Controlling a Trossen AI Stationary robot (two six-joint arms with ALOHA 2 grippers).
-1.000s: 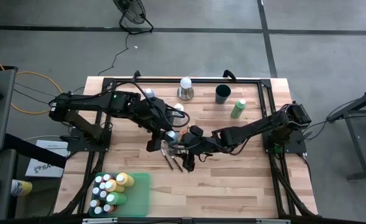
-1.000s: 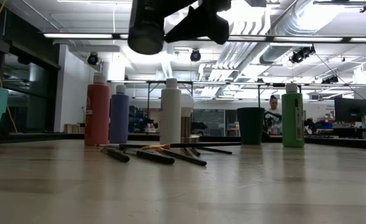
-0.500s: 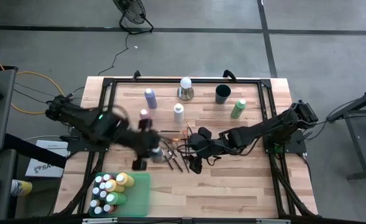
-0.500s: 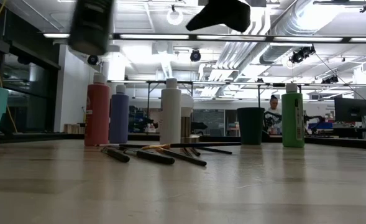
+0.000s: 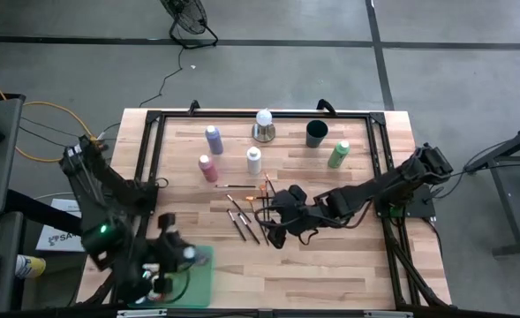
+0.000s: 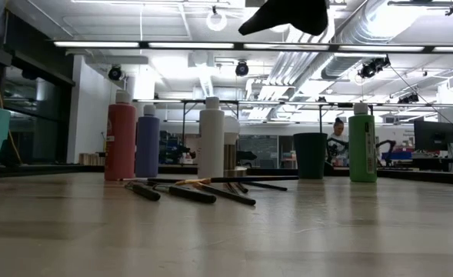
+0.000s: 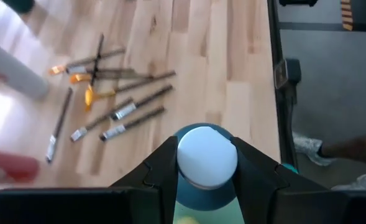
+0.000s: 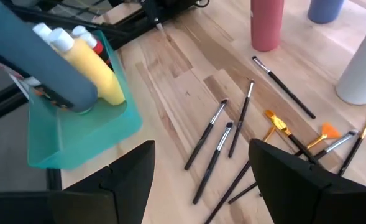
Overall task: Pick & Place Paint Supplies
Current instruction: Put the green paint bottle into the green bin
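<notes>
The left gripper [image 5: 173, 261] hangs over the teal tray [image 5: 204, 279] at the table's [image 5: 330, 274] near left corner, jaws clamped on a white-capped bottle [image 7: 207, 163]. The right gripper [image 8: 202, 163] hovers with jaws spread above the scattered brushes [image 5: 242, 216] mid-table.

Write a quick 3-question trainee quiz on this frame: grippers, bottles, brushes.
1. True or false: the left gripper is shut on a bottle above the green bin.
2. Which bottles stand on the table outside the bin? A) pink, purple, white, green B) yellow, brown C) only white
3. Fill in: the right gripper hovers open over the loose ____.

Key
1. True; the wrist view shows a pale cap clamped between the fingers.
2. A: pink bottle, purple bottle, white bottle, green bottle.
3. brushes
</notes>
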